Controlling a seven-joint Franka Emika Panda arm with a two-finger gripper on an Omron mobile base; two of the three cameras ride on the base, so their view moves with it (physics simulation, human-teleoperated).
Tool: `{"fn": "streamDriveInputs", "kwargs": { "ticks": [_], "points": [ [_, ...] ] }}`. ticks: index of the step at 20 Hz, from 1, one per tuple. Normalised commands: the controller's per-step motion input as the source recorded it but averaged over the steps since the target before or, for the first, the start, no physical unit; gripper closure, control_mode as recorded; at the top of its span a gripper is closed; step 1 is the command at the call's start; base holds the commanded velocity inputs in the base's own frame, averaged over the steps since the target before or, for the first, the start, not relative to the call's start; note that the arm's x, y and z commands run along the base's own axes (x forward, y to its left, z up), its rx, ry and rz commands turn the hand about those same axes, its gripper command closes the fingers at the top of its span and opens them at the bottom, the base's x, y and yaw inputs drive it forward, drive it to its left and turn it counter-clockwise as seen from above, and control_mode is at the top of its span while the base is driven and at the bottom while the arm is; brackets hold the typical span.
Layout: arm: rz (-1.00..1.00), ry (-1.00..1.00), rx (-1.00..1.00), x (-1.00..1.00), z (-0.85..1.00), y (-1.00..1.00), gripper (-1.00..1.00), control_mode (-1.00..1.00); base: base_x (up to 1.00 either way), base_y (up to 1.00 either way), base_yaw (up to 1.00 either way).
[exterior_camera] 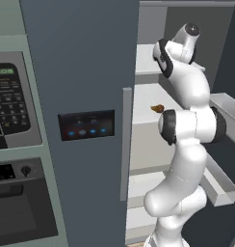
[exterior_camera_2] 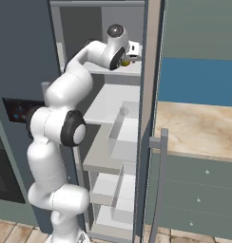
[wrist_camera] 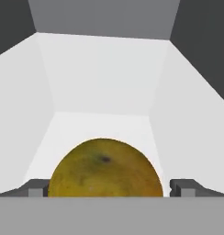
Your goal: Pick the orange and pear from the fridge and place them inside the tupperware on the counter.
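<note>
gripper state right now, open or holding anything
gripper: open, jaws either side of the orange on the fridge shelf, not closed on it.

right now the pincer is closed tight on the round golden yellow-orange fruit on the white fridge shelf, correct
Not quite. The pincer stands wide open, its small dark fingertips on either side of the round golden yellow-orange fruit without clamping it, as the hand view shows. The fruit does sit on the white fridge shelf.
</note>
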Motion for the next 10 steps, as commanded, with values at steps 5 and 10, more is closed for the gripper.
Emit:
{"fn": "streamDriveInputs", "kwargs": {
  "ticks": [5, 10],
  "points": [
    [0.03, 0.02, 0.0, 0.41, -0.35, -0.01, 1.0, -1.0, 0.0, 0.0, 0.0],
    [0.0, 0.1, -0.02, 0.14, -0.69, 0.06, 1.0, -1.0, 0.0, 0.0, 0.0]
  ]
}}
